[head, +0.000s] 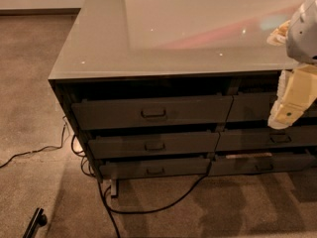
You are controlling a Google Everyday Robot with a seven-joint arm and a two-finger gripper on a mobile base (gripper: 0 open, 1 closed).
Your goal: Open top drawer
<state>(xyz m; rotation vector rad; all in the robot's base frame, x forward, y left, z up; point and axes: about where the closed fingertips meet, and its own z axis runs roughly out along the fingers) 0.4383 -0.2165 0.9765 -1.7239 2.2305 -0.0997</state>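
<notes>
The top drawer (151, 112) is a wide dark grey front under the counter's edge, with a small rectangular bar handle (153, 114) at its centre. Its front stands roughly level with the fronts below, and no tray inside shows. Two lower-fronted drawers (153, 145) with like handles sit beneath it. My gripper (290, 103) is a cream-coloured piece hanging down at the right edge of the view, in front of the right-hand column of drawers. It is well to the right of the top drawer's handle and apart from it.
The grey glossy counter top (99, 43) overhangs the drawers. A second column of drawers (267, 138) stands on the right. Black cables (148, 209) trail over the carpet below and left of the cabinet. A dark object (34, 222) lies at the bottom left.
</notes>
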